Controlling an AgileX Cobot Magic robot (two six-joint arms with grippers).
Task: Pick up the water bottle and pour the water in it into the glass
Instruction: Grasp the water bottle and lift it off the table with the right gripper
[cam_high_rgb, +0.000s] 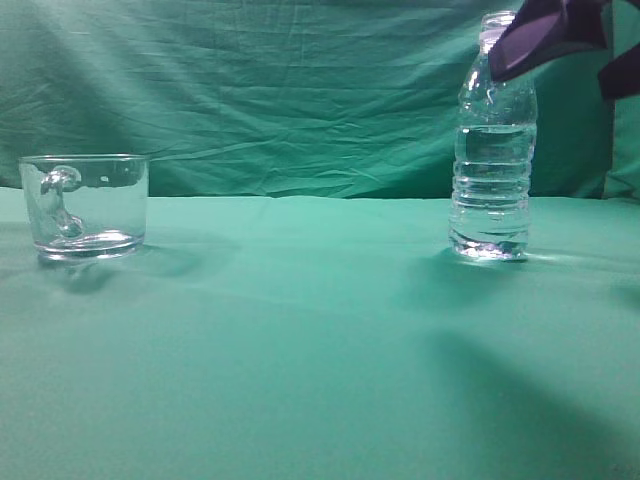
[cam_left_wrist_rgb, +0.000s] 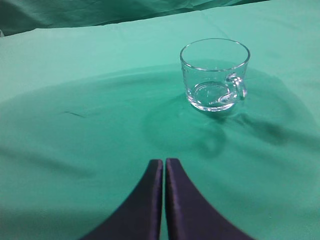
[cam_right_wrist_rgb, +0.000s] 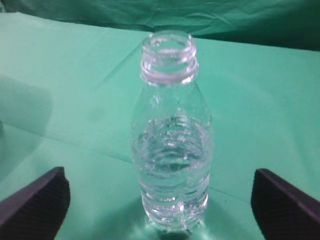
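Observation:
The water bottle (cam_high_rgb: 491, 160) stands upright and uncapped on the green cloth at the right, holding water (cam_high_rgb: 490, 190) to about two thirds. In the right wrist view the bottle (cam_right_wrist_rgb: 171, 145) sits between my right gripper's (cam_right_wrist_rgb: 160, 200) wide-open fingers, apart from both. In the exterior view that gripper's dark fingers (cam_high_rgb: 560, 30) hang over the bottle's top. The glass (cam_high_rgb: 85, 205) stands upright and empty at the left. In the left wrist view the glass (cam_left_wrist_rgb: 214, 75) lies ahead and to the right of my left gripper (cam_left_wrist_rgb: 164, 165), which is shut and empty.
A green cloth (cam_high_rgb: 300, 330) covers the table and a green backdrop (cam_high_rgb: 280, 90) hangs behind. A faint dark mark (cam_left_wrist_rgb: 75, 114) lies on the cloth left of the glass.

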